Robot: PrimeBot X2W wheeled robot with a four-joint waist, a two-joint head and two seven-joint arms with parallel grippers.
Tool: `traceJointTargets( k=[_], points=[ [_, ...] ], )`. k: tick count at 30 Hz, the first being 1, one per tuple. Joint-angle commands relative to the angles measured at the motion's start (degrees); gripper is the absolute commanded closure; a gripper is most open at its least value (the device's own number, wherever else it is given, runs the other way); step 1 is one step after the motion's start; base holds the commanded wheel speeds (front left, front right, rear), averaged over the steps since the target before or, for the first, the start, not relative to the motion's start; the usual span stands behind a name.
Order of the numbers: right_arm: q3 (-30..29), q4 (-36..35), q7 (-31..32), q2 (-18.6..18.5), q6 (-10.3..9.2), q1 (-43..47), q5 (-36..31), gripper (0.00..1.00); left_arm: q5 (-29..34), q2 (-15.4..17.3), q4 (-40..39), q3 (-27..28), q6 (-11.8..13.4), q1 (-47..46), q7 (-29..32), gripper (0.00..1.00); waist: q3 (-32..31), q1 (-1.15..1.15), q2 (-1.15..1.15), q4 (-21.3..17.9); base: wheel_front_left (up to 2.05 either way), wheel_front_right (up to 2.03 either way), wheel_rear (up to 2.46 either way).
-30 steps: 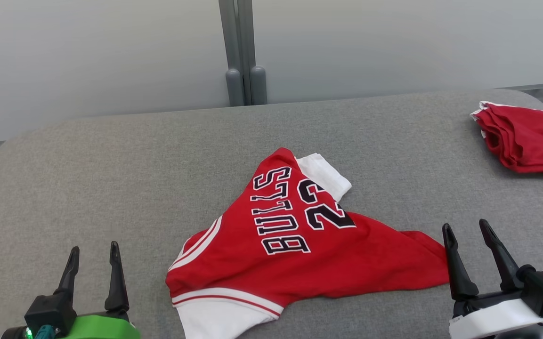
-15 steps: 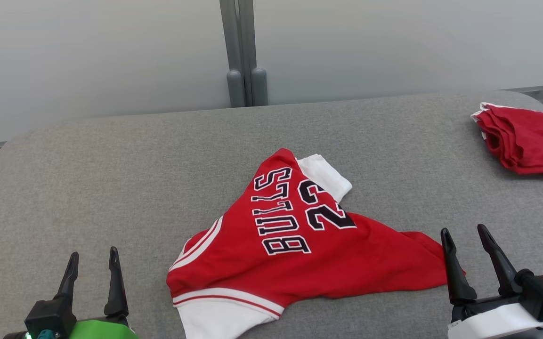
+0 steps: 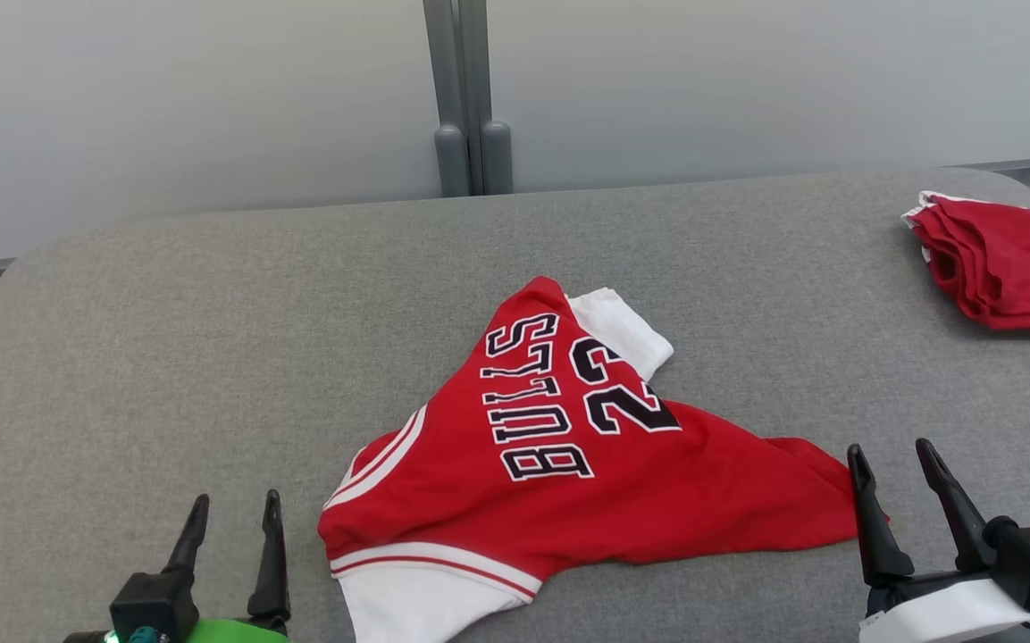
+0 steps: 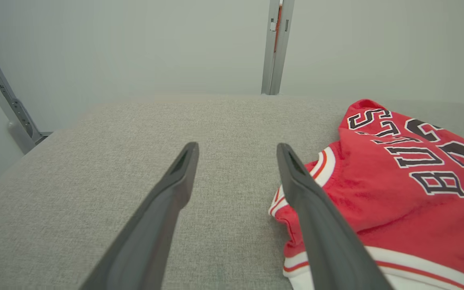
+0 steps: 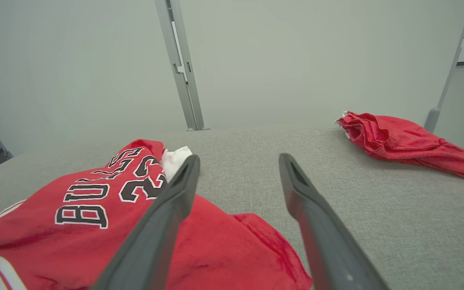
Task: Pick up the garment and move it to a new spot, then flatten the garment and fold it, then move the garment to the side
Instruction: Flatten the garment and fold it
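Note:
The garment [image 3: 568, 473] is a red jersey with white trim and black "BULLS 23" lettering, lying crumpled on the grey padded surface [image 3: 211, 339]. My left gripper [image 3: 236, 505] stands open to the left of the jersey's white-trimmed end, nothing between its fingers. In the left wrist view the garment [image 4: 396, 189] lies just right of the open left gripper [image 4: 236, 149]. My right gripper [image 3: 890, 455] stands open at the jersey's right tip. Seen from the right wrist, the garment [image 5: 75, 209] spreads to the left, under the left finger of the right gripper [image 5: 238, 161].
A second red cloth [image 3: 997, 263] lies bunched at the far right edge of the surface; it also appears as a red bundle [image 5: 401, 139] in the right wrist view. A grey post [image 3: 465, 98] stands behind the surface against a pale wall.
My left gripper has shifted right, closer to the jersey's white-trimmed end. The right gripper has dropped slightly. The view has shifted a little; the jersey lies as before.

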Motion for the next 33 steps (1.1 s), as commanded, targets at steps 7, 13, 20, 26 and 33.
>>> traceJointTargets(
  k=[7, 13, 20, 26, 33],
  points=[
    [-1.62, 5.98, -0.17, -0.78, -0.12, -1.41, -0.36, 0.00, -0.49, 0.23, 5.63, -5.03, -0.77, 1.87, 0.01, 0.00, 0.90, 0.00, 0.00, 0.48, 0.00, 0.00, 0.00],
    [-2.54, 11.97, -0.17, -1.48, -0.12, -2.76, -0.44, 0.00, -1.06, 0.25, 10.91, -9.63, -1.23, 2.91, 0.01, 0.00, 1.72, 0.00, 0.00, 0.71, 0.00, 0.00, 0.00],
    [-2.37, 20.33, -0.18, -2.43, -0.12, -6.03, 0.15, 0.00, -2.30, 0.23, 16.34, -15.69, -1.37, 3.58, 0.02, 0.00, 2.78, 0.00, 0.00, 0.60, 0.00, 0.00, 0.00],
    [-2.27, 26.41, -0.17, -2.18, -0.12, -8.57, 0.70, 0.00, -4.55, 0.22, 19.10, -17.33, -1.39, 2.48, 0.14, 0.00, 3.23, 0.00, 0.00, 0.58, 0.00, 0.00, 0.00],
    [-0.64, 33.61, -0.17, -2.05, -0.12, -12.23, 1.58, 0.00, -5.46, 0.19, 20.91, -18.63, -1.40, 0.02, 0.24, 0.00, 4.26, 0.00, 0.00, 1.04, 0.00, 0.00, 0.00]
  ],
)
